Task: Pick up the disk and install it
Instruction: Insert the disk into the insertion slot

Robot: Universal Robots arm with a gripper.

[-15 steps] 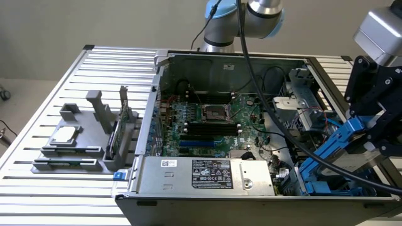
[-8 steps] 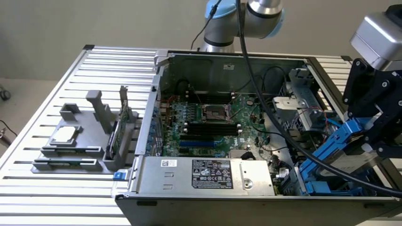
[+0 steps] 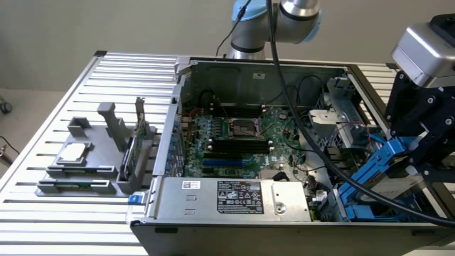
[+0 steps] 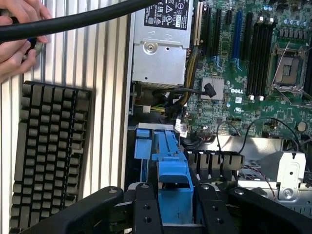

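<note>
- You have the end effector (image 3: 416, 160) closed on the disk (image 3: 389, 169). In the wrist view its fingers (image 4: 147, 209) clamp the blue carrier rails from both sides.
- The disk hangs tilted at about 4 o'clock of the open computer case (image 3: 235, 77), over the blue drive bay (image 3: 353, 205).
- You cannot tell whether the disk and the bay touch.
- The power supply (image 3: 227, 196) sits at 6 o'clock of the case, and the fixture tray (image 3: 78, 178) lies out at 9 o'clock on the tabletop (image 3: 42, 218).
- A person's hand (image 4: 17, 34) is near the keyboard (image 4: 48, 156).

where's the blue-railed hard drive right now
The silver-grey metal disk in blue plastic rails is at the exterior view's right, tilted, clamped between the black fingers over the open computer case's corner beside the grey power supply box.
</note>
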